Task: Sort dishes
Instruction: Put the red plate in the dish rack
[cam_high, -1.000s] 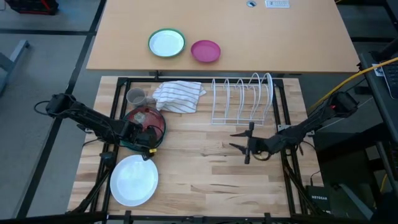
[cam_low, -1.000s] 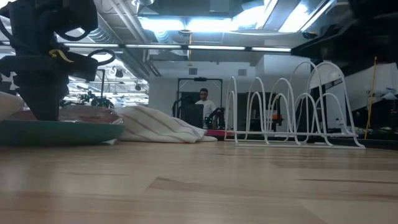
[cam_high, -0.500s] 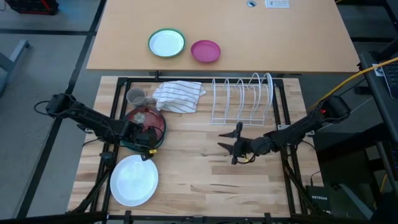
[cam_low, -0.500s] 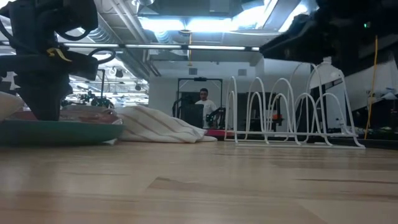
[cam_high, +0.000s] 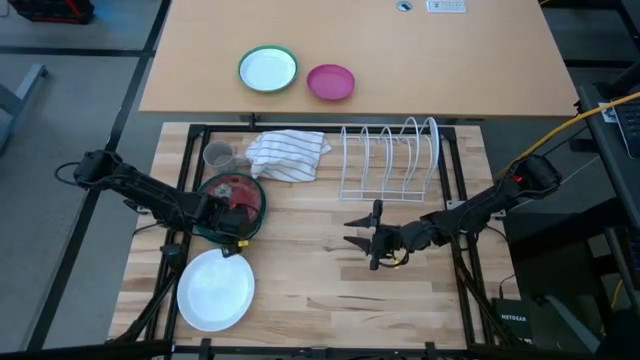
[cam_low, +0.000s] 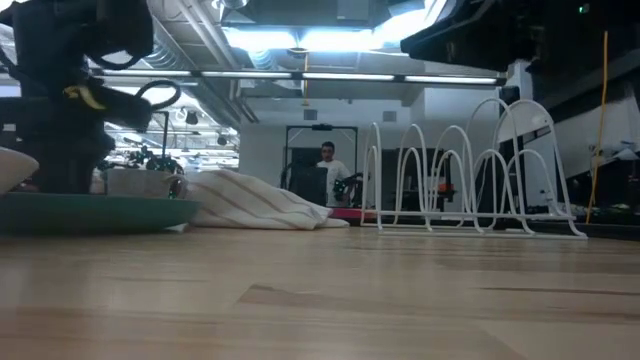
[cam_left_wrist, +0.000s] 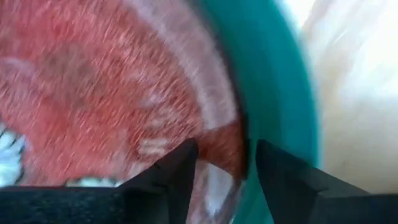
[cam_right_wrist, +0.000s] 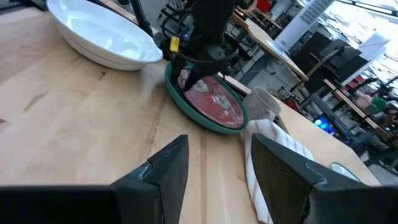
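A red-brown glossy plate (cam_high: 228, 193) lies in a dark green plate (cam_high: 252, 226) at the table's left. It also shows in the right wrist view (cam_right_wrist: 211, 102). A larger white plate (cam_high: 215, 290) rests flat on the table nearer the front edge. My left gripper (cam_high: 237, 218) is over the near-right rim of the stacked plates, opening at the red-brown plate. My right gripper (cam_high: 362, 238) is open and empty above the table's middle, pointing toward the plates. My left gripper has the red-brown plate's rim (cam_left_wrist: 225, 144) between its two fingers. One finger (cam_left_wrist: 177, 171) is over the plate's inner face. The other finger (cam_left_wrist: 277, 171) is on the outer side, over the green plate (cam_left_wrist: 273, 81). The fingers come from above, slanting down.
A white wire dish rack (cam_high: 390, 160) stands at the far right of the table. A striped towel (cam_high: 288, 155) and a grey cup (cam_high: 217, 155) lie far left. A small green-rimmed plate (cam_high: 268, 69) and a pink bowl (cam_high: 330, 82) sit on the table behind.
My right gripper has moved toward the table's left edge, staying open. In the low view my left gripper has shifted a little, and the red-brown plate's edge no longer shows above the green plate's rim. The cup behind shows there instead.
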